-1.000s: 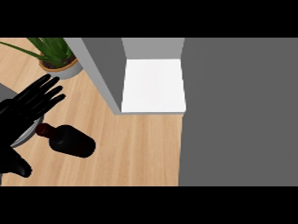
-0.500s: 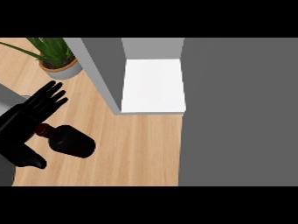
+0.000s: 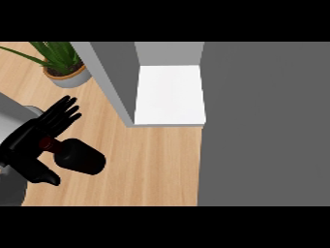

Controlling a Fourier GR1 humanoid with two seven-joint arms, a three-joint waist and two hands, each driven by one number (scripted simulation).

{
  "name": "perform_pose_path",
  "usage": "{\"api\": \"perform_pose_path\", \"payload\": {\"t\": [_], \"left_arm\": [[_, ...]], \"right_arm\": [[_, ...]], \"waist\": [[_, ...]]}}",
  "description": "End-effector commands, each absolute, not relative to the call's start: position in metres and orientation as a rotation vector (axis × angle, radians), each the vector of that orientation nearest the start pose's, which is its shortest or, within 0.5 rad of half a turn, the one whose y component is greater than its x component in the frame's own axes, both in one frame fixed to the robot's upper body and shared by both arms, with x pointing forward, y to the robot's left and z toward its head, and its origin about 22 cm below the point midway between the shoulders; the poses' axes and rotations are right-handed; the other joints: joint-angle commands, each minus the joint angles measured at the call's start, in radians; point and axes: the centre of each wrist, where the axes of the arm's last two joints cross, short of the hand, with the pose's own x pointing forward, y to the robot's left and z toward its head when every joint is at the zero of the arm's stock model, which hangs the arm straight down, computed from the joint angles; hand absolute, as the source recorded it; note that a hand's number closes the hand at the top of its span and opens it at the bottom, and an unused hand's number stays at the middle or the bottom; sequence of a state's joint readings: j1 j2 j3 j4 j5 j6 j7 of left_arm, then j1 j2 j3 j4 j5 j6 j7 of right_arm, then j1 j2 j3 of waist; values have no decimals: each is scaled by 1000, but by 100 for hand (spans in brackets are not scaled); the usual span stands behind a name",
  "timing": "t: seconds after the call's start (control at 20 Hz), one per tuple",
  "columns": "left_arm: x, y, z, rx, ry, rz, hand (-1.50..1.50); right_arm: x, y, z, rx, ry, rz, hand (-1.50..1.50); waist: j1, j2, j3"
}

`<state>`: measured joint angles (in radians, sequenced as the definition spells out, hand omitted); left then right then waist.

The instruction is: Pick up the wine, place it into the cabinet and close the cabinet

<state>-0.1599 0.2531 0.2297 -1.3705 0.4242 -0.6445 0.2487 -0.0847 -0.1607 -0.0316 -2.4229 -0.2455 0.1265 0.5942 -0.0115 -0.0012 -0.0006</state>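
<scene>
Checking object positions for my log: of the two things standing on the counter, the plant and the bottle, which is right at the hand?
The bottle: it lies against the left hand, while the plant stands apart.

You have bare counter [image 3: 160,164] across the lower middle of the frame, between the wine [image 3: 78,155] at lower left and the grey cabinet door [image 3: 275,121] filling the right side. The cabinet's white shelf [image 3: 170,94] lies open at upper center, and the strip of counter below it leads straight to it. The cabinet's left wall [image 3: 113,77] blocks any approach from the left. The plant [image 3: 64,65] crowds the upper left corner, just beside that wall.
</scene>
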Motion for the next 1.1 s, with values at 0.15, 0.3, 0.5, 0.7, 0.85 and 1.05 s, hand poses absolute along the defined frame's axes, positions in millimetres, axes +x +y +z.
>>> {"api": "perform_pose_path", "payload": {"t": [0.15, 0.3, 0.5, 0.7, 0.85, 1.05], "left_arm": [[278, 337, 4, -478, -1382, -262, -150], [269, 332, -27, -487, -1359, -241, -150], [279, 340, -26, -496, -1369, -239, -150], [281, 347, -31, -495, -1366, -252, -150], [281, 340, -41, -506, -1349, -260, -150], [277, 334, -40, -503, -1358, -272, -150]], "right_arm": [[119, -235, 219, 255, -1943, 287, -150], [121, -226, 209, 270, -1935, 276, -150], [137, -231, 221, 255, -1954, 279, -150], [123, -235, 220, 272, -1939, 314, -150], [123, -231, 213, 261, -1936, 278, -150], [126, -237, 223, 259, -1938, 294, -150]], "waist": [[2, -1, 0], [0, 0, 0], [4, 1, 0], [-4, 0, 0], [-1, 0, 0], [5, -2, 1]]}}
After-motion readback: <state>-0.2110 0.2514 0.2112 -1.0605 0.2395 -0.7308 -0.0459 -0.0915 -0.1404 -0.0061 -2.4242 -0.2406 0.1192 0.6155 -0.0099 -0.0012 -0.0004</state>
